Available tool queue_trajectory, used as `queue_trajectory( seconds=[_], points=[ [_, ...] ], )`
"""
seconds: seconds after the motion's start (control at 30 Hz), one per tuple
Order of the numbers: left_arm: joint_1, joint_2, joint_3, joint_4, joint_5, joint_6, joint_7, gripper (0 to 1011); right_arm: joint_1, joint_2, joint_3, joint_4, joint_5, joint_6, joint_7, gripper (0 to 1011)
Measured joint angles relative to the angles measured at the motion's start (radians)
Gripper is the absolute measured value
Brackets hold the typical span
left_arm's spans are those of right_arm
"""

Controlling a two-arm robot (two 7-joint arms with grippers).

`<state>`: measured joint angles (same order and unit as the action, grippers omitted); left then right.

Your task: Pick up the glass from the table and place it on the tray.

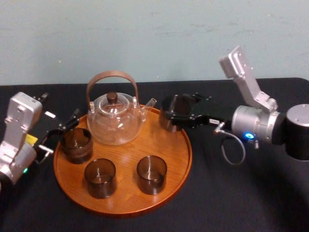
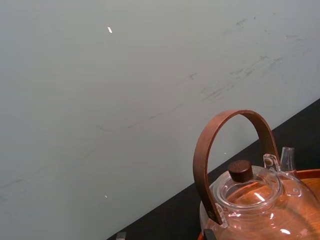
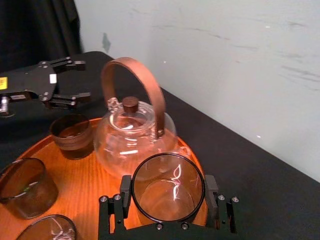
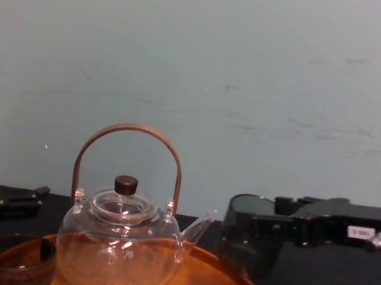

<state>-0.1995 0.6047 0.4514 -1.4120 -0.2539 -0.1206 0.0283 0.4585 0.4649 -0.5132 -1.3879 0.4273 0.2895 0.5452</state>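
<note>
– at the tray's (image 1: 125, 159) right rear rim, item one?
– glass (image 3: 169, 186), dark tinted, upright, just beside the spout of the teapot (image 1: 116, 118). whether its base touches the rim: cannot tell.
– held by?
– right gripper (image 1: 183, 113), jaws clamped on the glass from both sides, arm reaching in over the black table (image 1: 241, 193).
– other stock on the tray?
– left glass (image 1: 76, 144), front-left glass (image 1: 100, 178), front-right glass (image 1: 151, 174), all upright, apart from each other.
– left gripper (image 3: 75, 80)?
– jaws apart, nothing between them, just beside the left glass at the tray's left edge.
</note>
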Motion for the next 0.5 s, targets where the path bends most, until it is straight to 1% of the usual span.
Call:
queue_trajectory(
  seconds=[0.13,0.37,0.5],
  points=[
    [0.000,0.000,0.000,0.000,0.000,0.000,0.000,1001,0.008,-0.008,-0.015,0.010,0.000,-0.004,0.005,883],
    [0.000,0.000,0.000,0.000,0.000,0.000,0.000,1001,0.024,-0.026,-0.041,0.047,0.000,-0.014,0.011,883],
    [0.000,0.000,0.000,0.000,0.000,0.000,0.000,1001,0.035,-0.039,-0.058,0.081,-0.003,-0.022,0.016,883]
  ],
)
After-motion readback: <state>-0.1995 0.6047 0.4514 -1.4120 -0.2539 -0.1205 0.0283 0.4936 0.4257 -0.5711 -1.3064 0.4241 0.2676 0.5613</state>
